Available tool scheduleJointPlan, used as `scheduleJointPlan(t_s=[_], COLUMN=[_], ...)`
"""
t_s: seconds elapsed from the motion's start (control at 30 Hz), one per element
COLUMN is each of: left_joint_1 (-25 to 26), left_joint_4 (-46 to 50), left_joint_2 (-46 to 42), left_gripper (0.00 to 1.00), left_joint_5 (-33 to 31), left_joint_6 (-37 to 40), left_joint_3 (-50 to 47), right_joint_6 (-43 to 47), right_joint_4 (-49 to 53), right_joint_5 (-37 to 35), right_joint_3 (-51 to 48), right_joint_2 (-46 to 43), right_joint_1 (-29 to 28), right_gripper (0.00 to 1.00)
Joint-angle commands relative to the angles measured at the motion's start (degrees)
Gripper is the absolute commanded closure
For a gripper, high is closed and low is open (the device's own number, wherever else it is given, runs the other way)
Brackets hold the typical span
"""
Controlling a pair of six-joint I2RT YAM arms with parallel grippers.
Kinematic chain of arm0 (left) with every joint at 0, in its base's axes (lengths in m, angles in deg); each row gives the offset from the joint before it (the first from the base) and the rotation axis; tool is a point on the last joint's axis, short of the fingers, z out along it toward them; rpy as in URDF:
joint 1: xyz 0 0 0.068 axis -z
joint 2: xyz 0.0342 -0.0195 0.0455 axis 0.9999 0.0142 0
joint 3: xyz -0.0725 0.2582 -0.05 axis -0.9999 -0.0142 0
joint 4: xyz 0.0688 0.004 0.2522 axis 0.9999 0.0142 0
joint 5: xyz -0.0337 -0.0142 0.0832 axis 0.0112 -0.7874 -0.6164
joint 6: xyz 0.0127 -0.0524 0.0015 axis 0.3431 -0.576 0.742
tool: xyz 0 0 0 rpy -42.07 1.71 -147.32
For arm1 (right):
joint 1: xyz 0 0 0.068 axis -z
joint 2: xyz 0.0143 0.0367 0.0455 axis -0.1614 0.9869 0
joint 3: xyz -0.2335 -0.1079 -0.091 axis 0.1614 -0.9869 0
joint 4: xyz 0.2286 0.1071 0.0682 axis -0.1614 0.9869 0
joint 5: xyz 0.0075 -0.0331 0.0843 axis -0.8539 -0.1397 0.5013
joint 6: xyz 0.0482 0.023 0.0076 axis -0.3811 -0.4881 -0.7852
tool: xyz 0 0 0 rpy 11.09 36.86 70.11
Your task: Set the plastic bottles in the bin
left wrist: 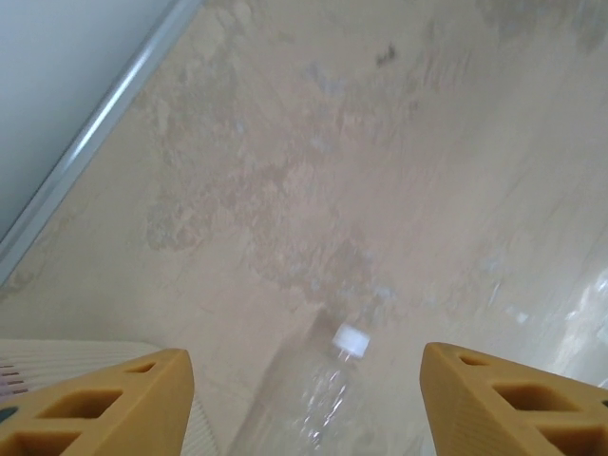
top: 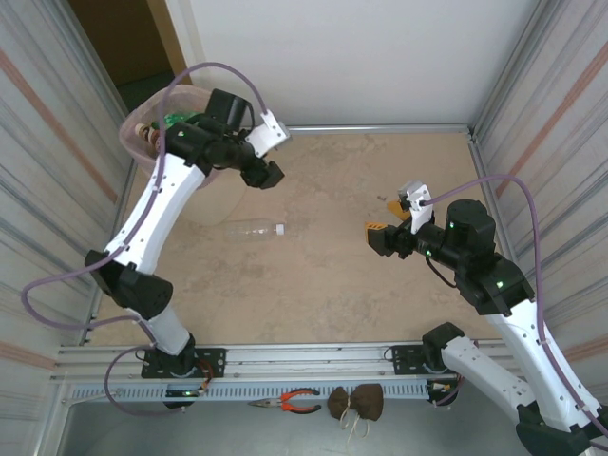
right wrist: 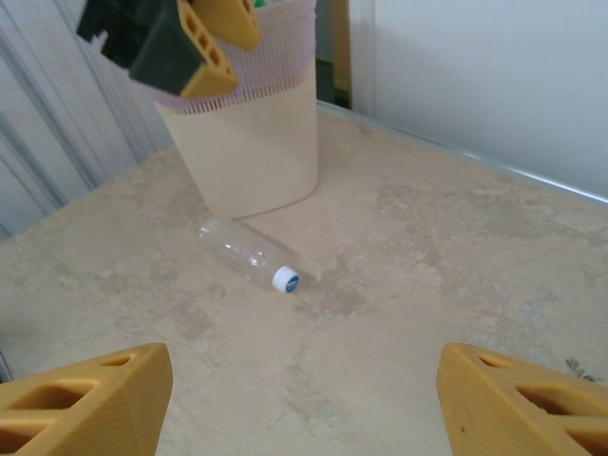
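One clear plastic bottle with a white cap lies on its side on the table, just right of the bin. The bin is beige with a pink bag over its rim, and a green bottle shows inside it. My left gripper hangs high beside the bin's rim, open and empty. Far below its jaws lies the bottle, blurred. My right gripper stands open over the table's right half, pointing at the bottle and the bin. The left gripper also shows there, up by the rim.
Ribbed metal walls close in the table on the left and right. A metal rail edges the back. Orange-handled pliers and two brown lumps lie on the near rail between the arm bases.
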State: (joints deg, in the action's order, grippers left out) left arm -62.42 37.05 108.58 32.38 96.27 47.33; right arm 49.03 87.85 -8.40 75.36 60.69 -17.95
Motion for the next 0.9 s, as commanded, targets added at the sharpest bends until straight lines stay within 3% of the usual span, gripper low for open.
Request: scheduleJointPlan(t_s=[0.0, 0.37, 0.53, 0.63, 0.87], left_joint_1=[0.98, 2.35, 1.94, 1.18, 0.22], left_joint_4=[3.12, -5.26, -11.64, -13.80, -17.90], left_joint_2=[1.61, -0.28, -1.61, -1.59, 0.83], left_gripper=[0.35, 0.30, 0.22, 0.13, 0.09], left_joint_5=[-7.60, -15.34, -16.99, -17.08, -18.29], left_joint_6=[8.30, 15.10, 17.73, 17.98, 18.07], left_joint_3=[-2.79, -20.42, -29.39, -32.56, -36.23], right_joint_6=[-1.07, -1.33, -1.59, -1.60, -1.62], right_joint_4=[-0.07, -0.07, -0.25, -0.24, -0.31], right_joint_5=[-0.01, -0.06, 0.07, 0.03, -0.09], right_joint_3=[1.56, 1.56, 1.67, 1.58, 1.37], right_joint_2=[0.25, 0.86, 1.13, 1.21, 1.20], right_joint_1=[0.34, 0.35, 0.26, 0.26, 0.17], right_gripper=[0.27, 0.28, 0.28, 0.28, 0.28])
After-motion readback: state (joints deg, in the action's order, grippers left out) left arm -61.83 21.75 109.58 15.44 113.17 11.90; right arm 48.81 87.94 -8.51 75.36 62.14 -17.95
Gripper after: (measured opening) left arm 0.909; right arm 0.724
